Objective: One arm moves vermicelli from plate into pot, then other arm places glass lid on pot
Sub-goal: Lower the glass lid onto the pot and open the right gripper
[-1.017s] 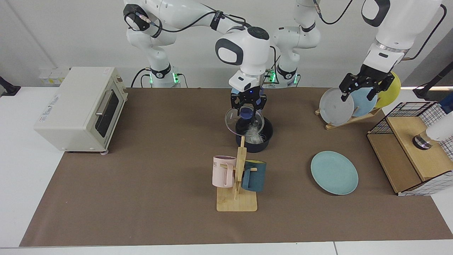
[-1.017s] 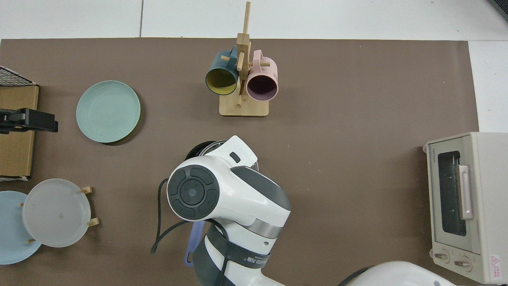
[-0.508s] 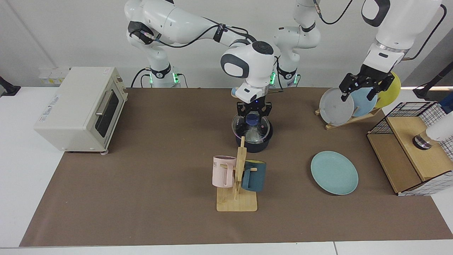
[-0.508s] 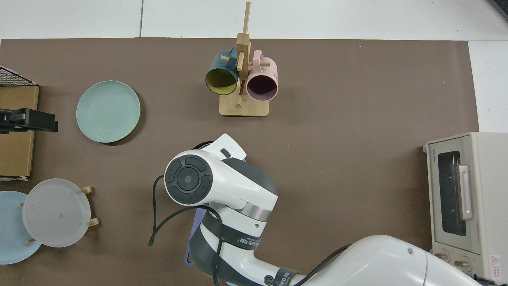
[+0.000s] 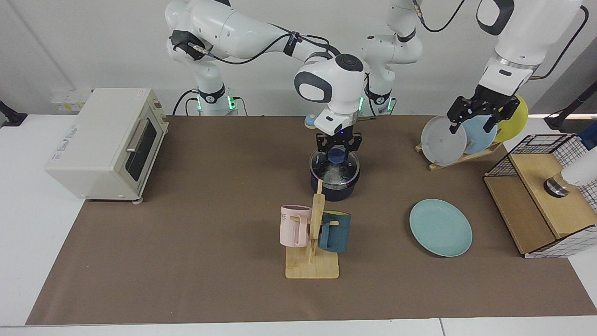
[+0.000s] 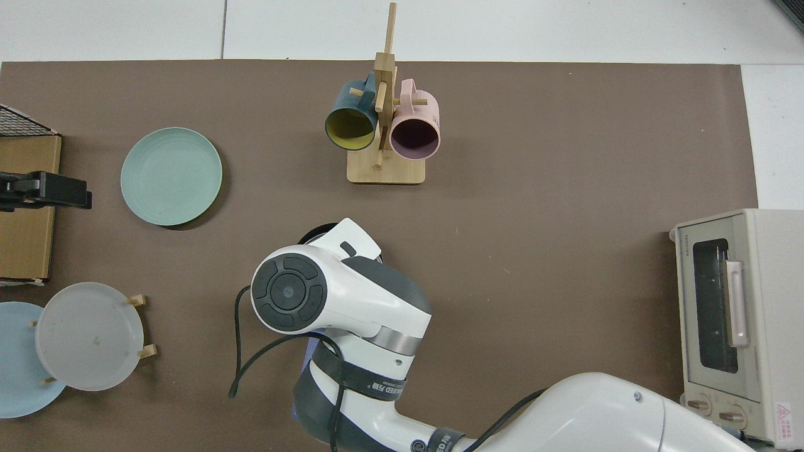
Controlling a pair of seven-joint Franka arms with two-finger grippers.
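Over the middle of the desk [image 5: 186,280], the right claw [image 5: 338,147] is seen clenched on the blue knob of the glass lid [image 5: 335,164], which appears level and seated on, or just above, the pot [image 5: 334,189]. Whether the metal rim touches all round cannot be told from the facing view. Whitish vermicelli [image 5: 335,175] is visible through the glass, inside the pot; the teal plate [image 5: 440,227] lies bare, well apart toward the wire basket [image 5: 555,144].

The step in hand is judged to be the seating and release of the lid. It would be done well if the lid were kept flat and centred, lowered until the rim is borne evenly by the pot, and only then let go — with the claw drawn straight up, so that the knob is not dragged sideways. From above, the pot [image 6: 314,233] is almost wholly hidden by the arm.

The left claw [image 5: 475,114] waits by the plate rack [image 5: 459,158]; its fingers look spread, grasping nothing.
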